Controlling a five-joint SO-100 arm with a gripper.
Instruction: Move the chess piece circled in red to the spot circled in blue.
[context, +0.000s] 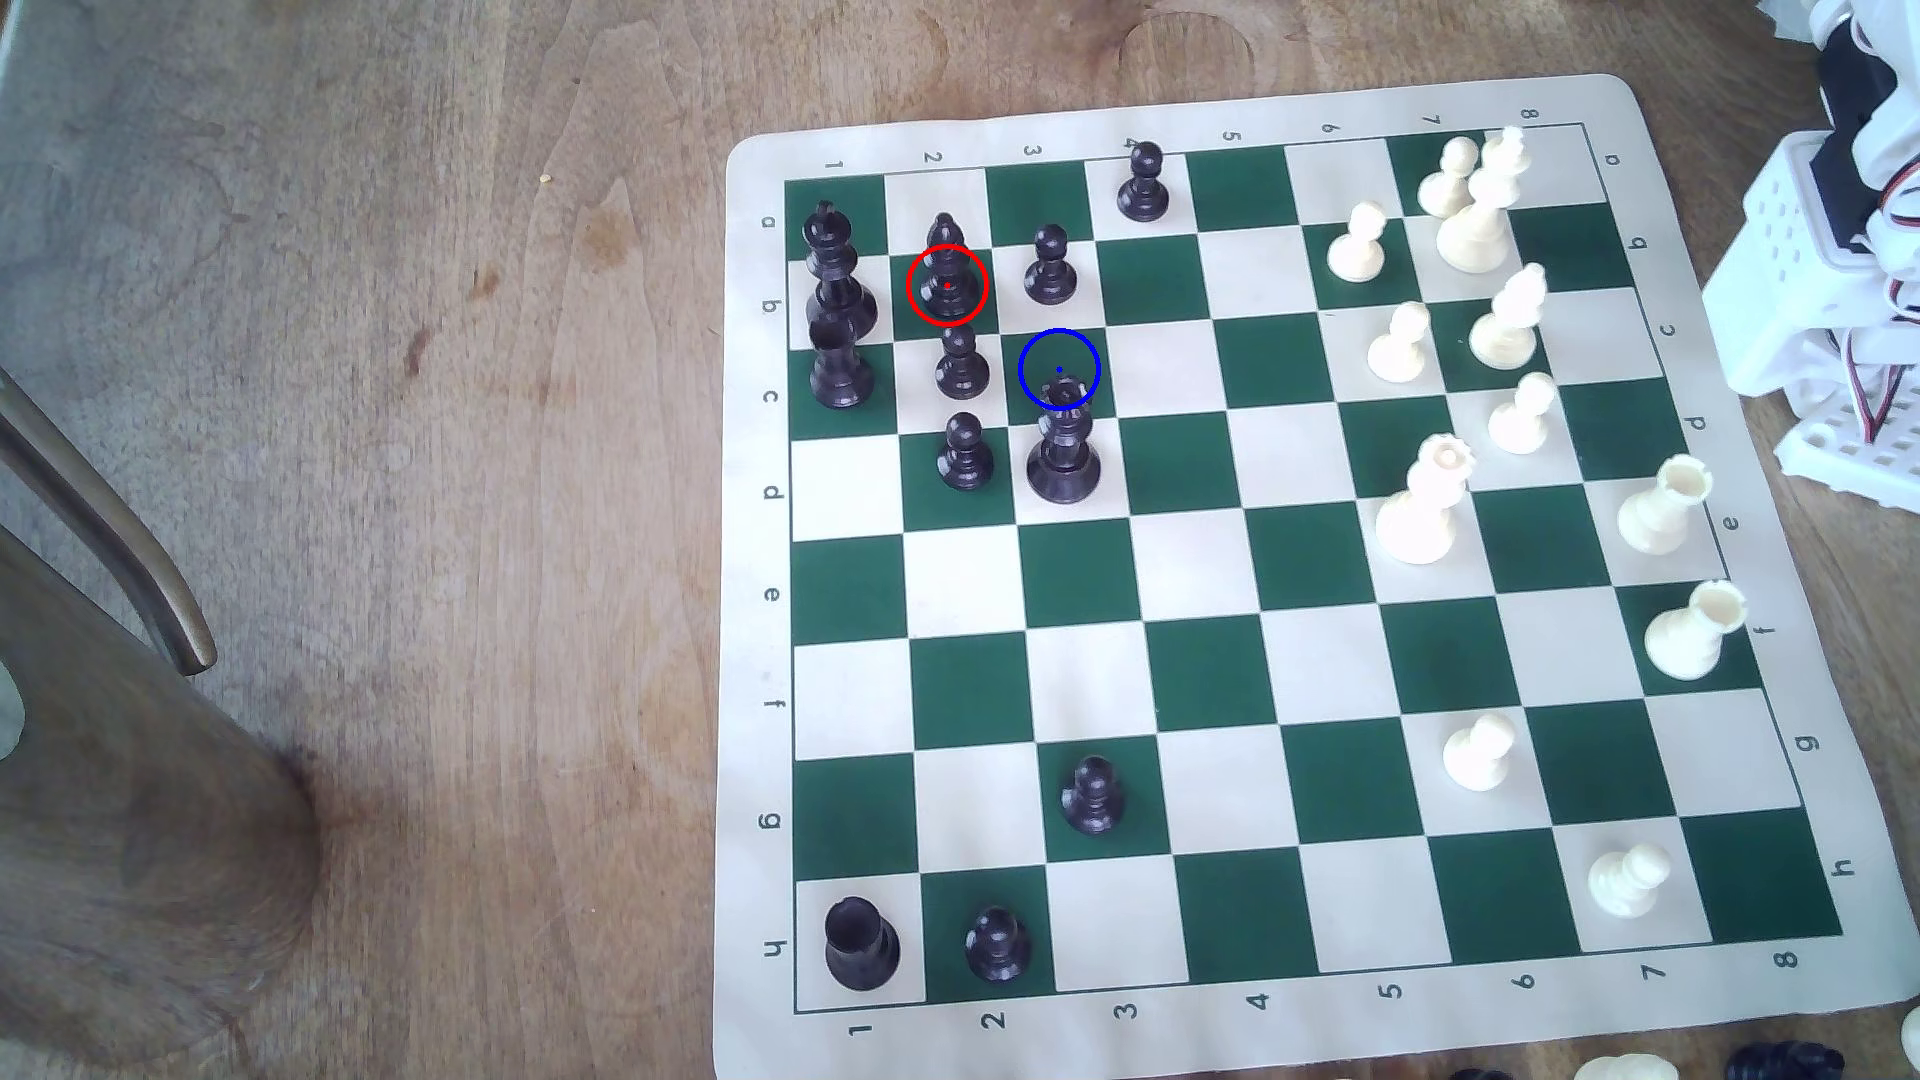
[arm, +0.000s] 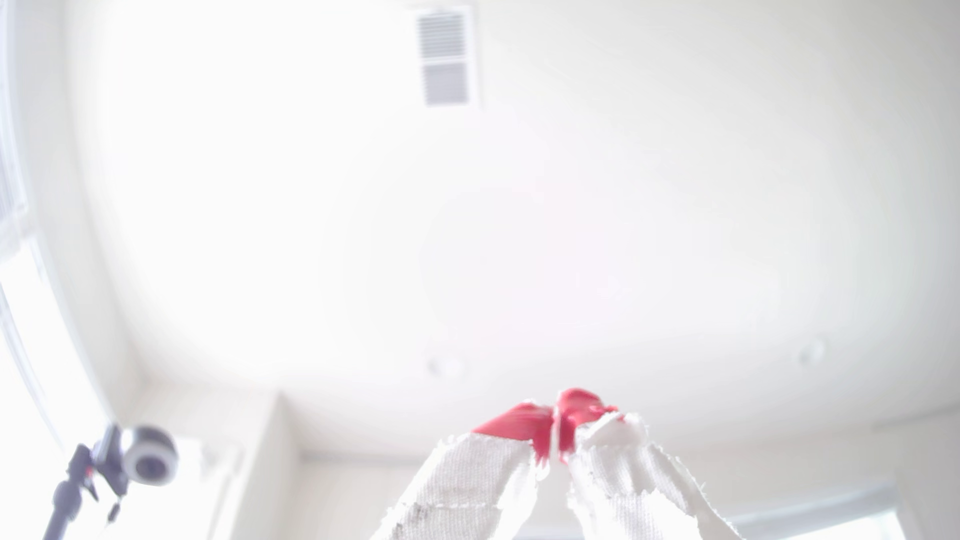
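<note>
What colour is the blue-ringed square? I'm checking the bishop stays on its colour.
Dark green, the same as the bishop's square; the ringed square shows best in the exterior view.

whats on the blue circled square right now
No piece stands on the blue-ringed square; bare green shows. The black queen, on the neighbouring square, overlaps its ring's lower edge with her crown, hiding that strip.

White tape-wrapped, red-tipped end effector (arm: 558, 436) points up at bright white ceiling (arm: 519, 207), tips touching. Grey slatted vent (arm: 445, 56) above; round grey webcam on stand (arm: 148, 461) nearby.
</note>
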